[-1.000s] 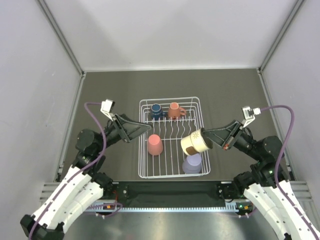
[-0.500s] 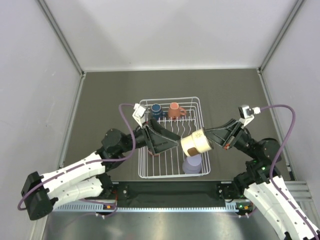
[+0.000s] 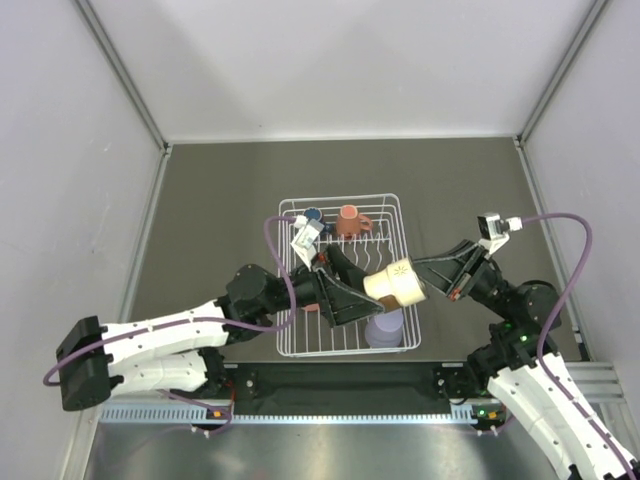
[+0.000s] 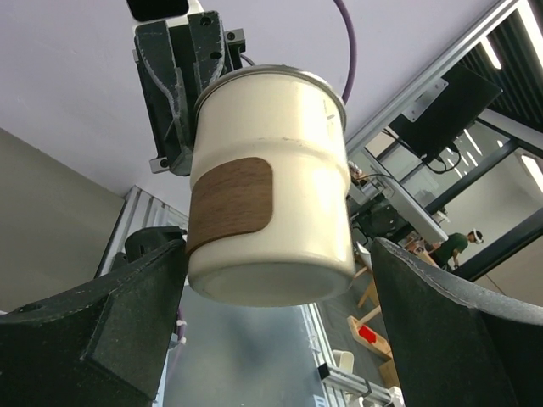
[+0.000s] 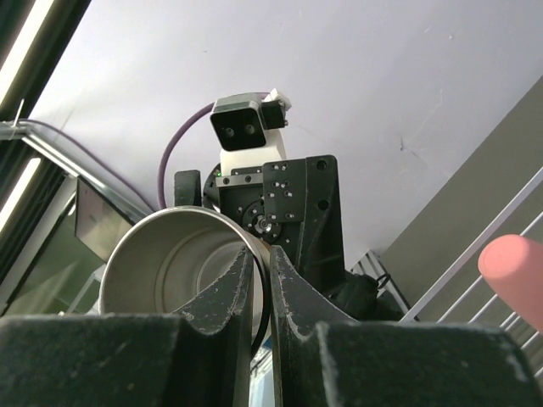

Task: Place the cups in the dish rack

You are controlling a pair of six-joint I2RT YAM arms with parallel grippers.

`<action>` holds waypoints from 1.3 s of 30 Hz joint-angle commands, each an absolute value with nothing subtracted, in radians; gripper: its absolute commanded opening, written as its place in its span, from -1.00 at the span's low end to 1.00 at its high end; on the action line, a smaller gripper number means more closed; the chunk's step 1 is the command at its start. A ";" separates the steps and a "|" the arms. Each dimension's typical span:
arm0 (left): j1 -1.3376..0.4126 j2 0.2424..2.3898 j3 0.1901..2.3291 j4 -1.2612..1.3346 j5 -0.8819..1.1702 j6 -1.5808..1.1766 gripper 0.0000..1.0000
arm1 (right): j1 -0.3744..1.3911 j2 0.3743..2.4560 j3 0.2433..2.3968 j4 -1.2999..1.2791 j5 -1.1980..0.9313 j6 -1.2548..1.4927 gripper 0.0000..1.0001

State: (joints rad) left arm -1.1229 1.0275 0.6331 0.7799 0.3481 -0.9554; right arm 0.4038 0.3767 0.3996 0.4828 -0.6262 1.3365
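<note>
Four down inside the dish rack [image 3: 340, 197], one up in the air, by my count.

Starting at the left: can see the left gripper [image 3: 358, 298] reaching over the rack's middle, jaws spread wide. From its own wrist view, looks like open fingers [image 4: 93, 331] flanking the base of the cream cup [image 4: 267, 212], with a gap on both sides and no contact yet.

Under that arm, only a sliver of the pink tumbler [image 3: 311, 307] on the rack's left side. Along the rack's back row, the dark blue mug [image 3: 313, 214], half hidden, then the terracotta mug [image 3: 349, 220] just beside it. In the rack's front right corner, the lavender tumbler [image 3: 384, 327].

Above the rack's right half, tipped on its side, the cream cup with the brown patch, pinched at the rim by the right gripper [image 3: 422, 285]. Checked that in the right wrist view: one finger [image 5: 212, 305] inside the steel mouth, the other outside, clamped on the wall.

Guessing a mid-air handover. Rim pinch probably on purpose, to leave the body free for the left to grab and reorient before seating it.

Main risk: letting go on the right before closing on the left, and dropping it onto the lavender one directly below.
</note>
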 commanded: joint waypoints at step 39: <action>-1.161 0.808 0.888 -0.063 0.072 -0.874 -1.00 | 0.407 0.377 0.725 -0.521 -0.319 0.763 0.92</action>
State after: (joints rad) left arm -1.1576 0.8581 0.8017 0.2272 0.1658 -0.8917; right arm 0.4038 0.3191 0.6621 -0.2764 -0.4202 0.9108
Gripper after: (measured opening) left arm 0.745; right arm 0.946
